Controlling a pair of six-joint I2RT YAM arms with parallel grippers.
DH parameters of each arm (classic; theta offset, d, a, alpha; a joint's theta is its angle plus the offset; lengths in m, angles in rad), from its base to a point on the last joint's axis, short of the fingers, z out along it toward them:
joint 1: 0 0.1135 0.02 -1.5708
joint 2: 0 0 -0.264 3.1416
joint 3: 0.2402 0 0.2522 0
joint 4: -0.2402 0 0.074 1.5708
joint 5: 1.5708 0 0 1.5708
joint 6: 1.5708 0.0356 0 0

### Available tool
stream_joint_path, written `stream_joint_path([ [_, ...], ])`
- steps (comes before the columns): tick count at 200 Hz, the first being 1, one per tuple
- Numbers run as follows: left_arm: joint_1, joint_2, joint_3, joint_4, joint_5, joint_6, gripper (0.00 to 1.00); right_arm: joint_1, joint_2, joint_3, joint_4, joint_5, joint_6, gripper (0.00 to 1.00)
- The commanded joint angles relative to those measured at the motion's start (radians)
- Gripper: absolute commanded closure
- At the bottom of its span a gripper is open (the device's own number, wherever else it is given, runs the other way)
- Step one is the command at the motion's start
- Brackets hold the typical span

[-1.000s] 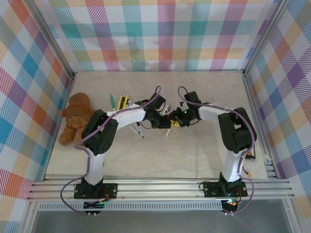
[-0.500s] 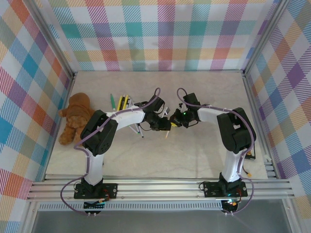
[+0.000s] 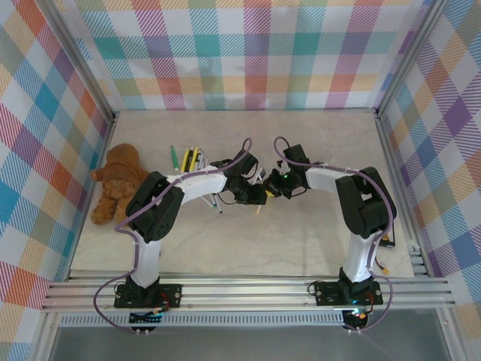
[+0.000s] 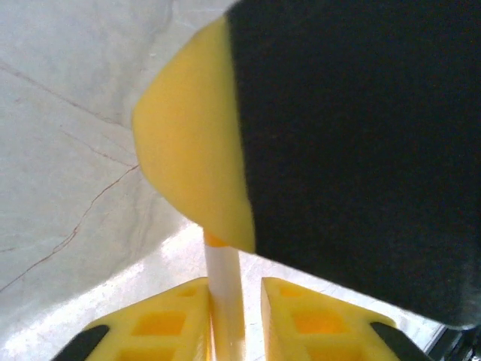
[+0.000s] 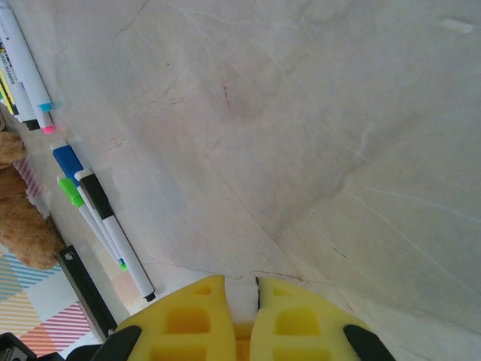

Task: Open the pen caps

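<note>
on the pale table (image 3: 316, 150) the two arms meet at the centre of the top view. the left gripper (image 3: 252, 195) and right gripper (image 3: 273, 186) sit nose to nose over one pen (image 3: 259, 208), whose pale tail pokes out just below them. the spare pens (image 3: 188, 158) lie in a row at upper left, beside the teddy bear (image 3: 116, 180).

the step in hand looks like setting up the pull: one pen shared between both grips. in the left wrist view the left gripper (image 4: 234, 286) has its fingers (image 4: 161, 325) close on either side of the white barrel (image 4: 224, 293), still closing, not yet pinching it. in its own wrist view the right gripper (image 5: 242, 283) is closed tight on a white sliver.

the barrel runs almost straight up the left wrist frame from bottom centre. its orange cap (image 4: 215, 239) points up and disappears behind the right gripper's yellow finger (image 4: 192, 143). next, the two probably need to draw apart along that axis, without twisting sideways.
</note>
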Motion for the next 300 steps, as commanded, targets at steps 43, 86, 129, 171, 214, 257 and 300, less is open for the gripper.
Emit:
stream_joint_path([
  [43,-0.014,0.004,0.021,-0.048,0.02,0.023,1.0,-0.002,-0.068,-0.007,0.023,0.016,0.03,1.0],
  [86,-0.087,-0.21,-0.222,-0.062,0.072,0.036,1.0,-0.185,-0.03,0.181,-0.104,0.058,-0.006,1.0],
  [129,-0.106,-0.436,-0.329,-0.134,-0.022,0.037,1.0,-0.255,0.078,0.339,-0.111,-0.013,0.04,1.0],
  [171,0.054,-0.314,-0.038,-0.29,-0.166,0.117,1.0,-0.23,0.104,0.382,-0.22,0.121,-0.063,1.0],
  [214,0.15,0.005,0.313,-0.444,-0.363,0.161,1.0,-0.203,0.101,0.381,-0.307,0.276,-0.159,1.0],
  [257,0.215,0.2,0.451,-0.493,-0.441,0.145,1.0,-0.167,0.128,0.397,-0.365,0.374,-0.205,1.0],
  [300,0.26,0.225,0.466,-0.5,-0.522,0.122,1.0,-0.122,0.157,0.436,-0.438,0.498,-0.247,1.0],
])
